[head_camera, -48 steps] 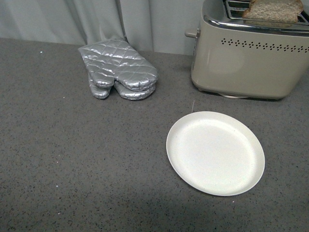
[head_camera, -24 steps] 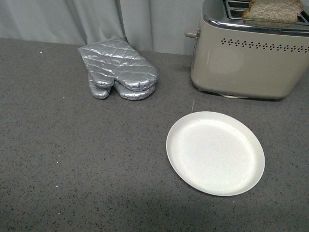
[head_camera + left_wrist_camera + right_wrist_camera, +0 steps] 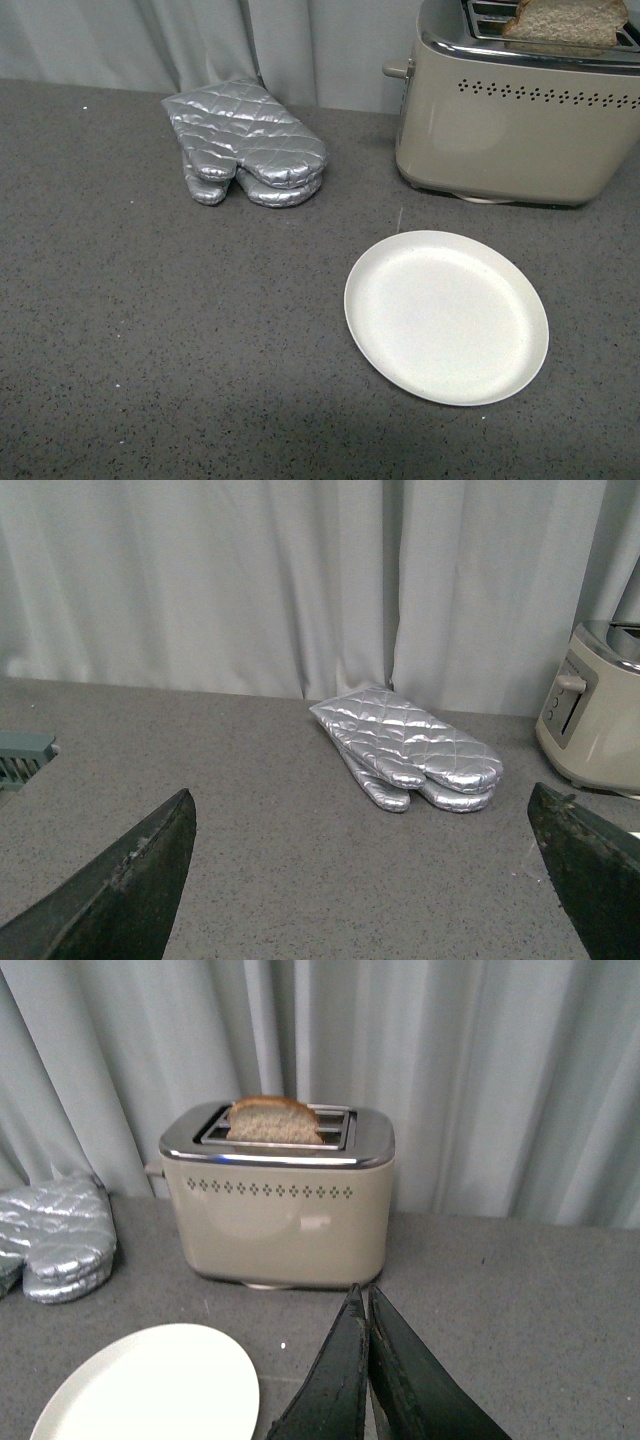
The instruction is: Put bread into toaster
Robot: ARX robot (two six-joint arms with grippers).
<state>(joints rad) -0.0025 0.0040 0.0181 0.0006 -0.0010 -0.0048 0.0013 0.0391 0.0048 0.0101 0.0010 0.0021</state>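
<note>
Grey speckled stone makes up the countertop (image 3: 180, 340), which runs back to a pale pleated curtain (image 3: 130, 40). Largest on it is the toaster (image 3: 520, 120), a beige box with a chrome top, standing at the far right in the front view with its long axis running left to right and its lever knob (image 3: 397, 70) on the left end. Nearer the robot and just in front of it lies a round white plate (image 3: 446, 316), bare. To the left, well apart from the plate, a pair of quilted silver oven mitts (image 3: 245, 142) lies stacked close to the curtain, cuffs toward the curtain. The bread (image 3: 275, 1121) stands upright in the toaster's nearer slot, rounded brown crust upward, its broad face toward the robot and its long side along the slot; the top half stands above the chrome. The left gripper (image 3: 370, 875) has its dark fingers spread wide apart over the counter, holding nothing. The right gripper (image 3: 367, 1360) has its fingers pressed together, nothing between them, held back from the plate.
</note>
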